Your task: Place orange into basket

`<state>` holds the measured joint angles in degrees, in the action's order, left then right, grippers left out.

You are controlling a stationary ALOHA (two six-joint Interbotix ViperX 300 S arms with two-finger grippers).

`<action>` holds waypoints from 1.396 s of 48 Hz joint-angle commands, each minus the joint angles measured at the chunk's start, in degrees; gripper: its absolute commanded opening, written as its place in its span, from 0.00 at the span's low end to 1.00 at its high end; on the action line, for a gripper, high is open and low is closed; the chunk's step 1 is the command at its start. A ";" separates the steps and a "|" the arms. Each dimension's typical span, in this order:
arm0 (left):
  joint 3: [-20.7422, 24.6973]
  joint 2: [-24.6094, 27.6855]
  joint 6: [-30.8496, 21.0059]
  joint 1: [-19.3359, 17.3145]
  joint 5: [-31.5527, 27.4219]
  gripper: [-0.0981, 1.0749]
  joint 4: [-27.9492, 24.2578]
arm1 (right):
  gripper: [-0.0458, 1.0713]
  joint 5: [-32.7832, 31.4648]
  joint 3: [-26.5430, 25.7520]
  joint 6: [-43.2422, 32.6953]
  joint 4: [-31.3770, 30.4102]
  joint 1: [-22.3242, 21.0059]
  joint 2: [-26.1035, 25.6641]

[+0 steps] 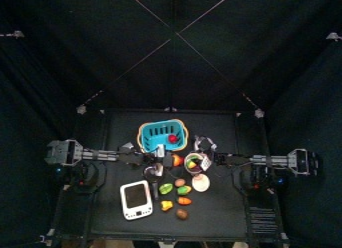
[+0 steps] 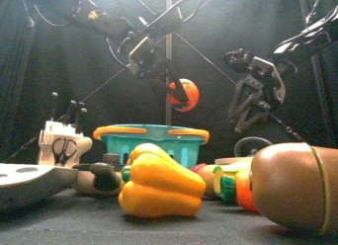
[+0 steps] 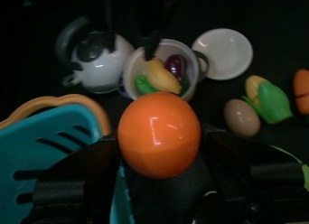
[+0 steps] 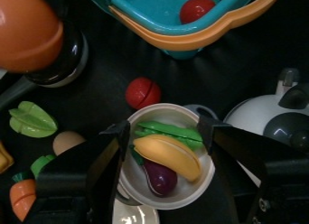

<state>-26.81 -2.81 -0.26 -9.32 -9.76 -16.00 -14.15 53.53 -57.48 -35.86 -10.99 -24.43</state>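
Basket [image 1: 162,135], centre frame, holds a red fruit [image 4: 197,8]. Left pincer [image 3: 160,137] pinches orange [image 3: 158,133] above it. Right pincer [image 4: 162,137], spread, straddles bowl [image 4: 208,166] holding banana [image 4: 173,156].

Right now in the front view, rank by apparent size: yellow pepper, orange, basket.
1. Yellow pepper, though it sits nearest the camera, so this is unsure.
2. Basket, farther back and partly hidden.
3. Orange, held above the basket by the left fingers.

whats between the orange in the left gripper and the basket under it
Nothing: in the front view the orange, held in the left gripper, hangs above the basket with only empty air between them.
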 commanded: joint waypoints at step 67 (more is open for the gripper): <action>-7.12 2.81 0.35 -13.71 17.49 0.96 14.59 | 0.88 -0.70 -0.18 0.00 0.18 -0.09 -0.79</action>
<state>-35.24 0.53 0.09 -23.12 6.94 -1.41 -15.03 53.96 -57.48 -35.77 -10.99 -24.43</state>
